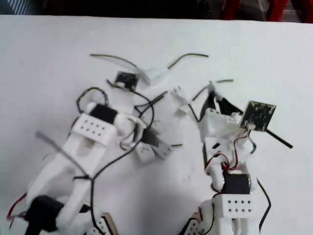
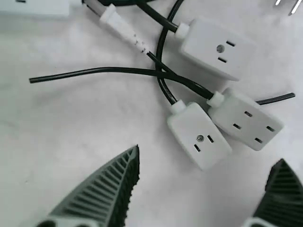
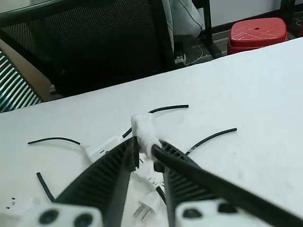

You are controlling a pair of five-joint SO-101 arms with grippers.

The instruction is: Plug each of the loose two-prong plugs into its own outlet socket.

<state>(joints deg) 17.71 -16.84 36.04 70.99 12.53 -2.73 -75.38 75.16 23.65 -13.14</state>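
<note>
My right gripper [image 3: 147, 153] is shut on a white two-prong plug [image 3: 143, 128], held upright above the table with its black cord running down between the fingers. Another loose plug [image 3: 146, 209] lies on the table below it, prongs showing, and a third [image 3: 102, 150] lies off to the side. My left gripper [image 2: 203, 189] hangs open just over three white outlet sockets [image 2: 199, 135] [image 2: 246, 118] [image 2: 215, 47], each on a black cord. In the high view the sockets [image 1: 152, 151] lie mid-table beside the left arm, and the right gripper [image 1: 211, 94] is further right.
Short black cord ends [image 1: 188, 56] trail across the white table [image 1: 49, 58]. A white plug [image 2: 117, 22] on a cord lies past the sockets. Beyond the table's far edge stand a black mesh chair [image 3: 94, 42] and a red stool [image 3: 258, 30].
</note>
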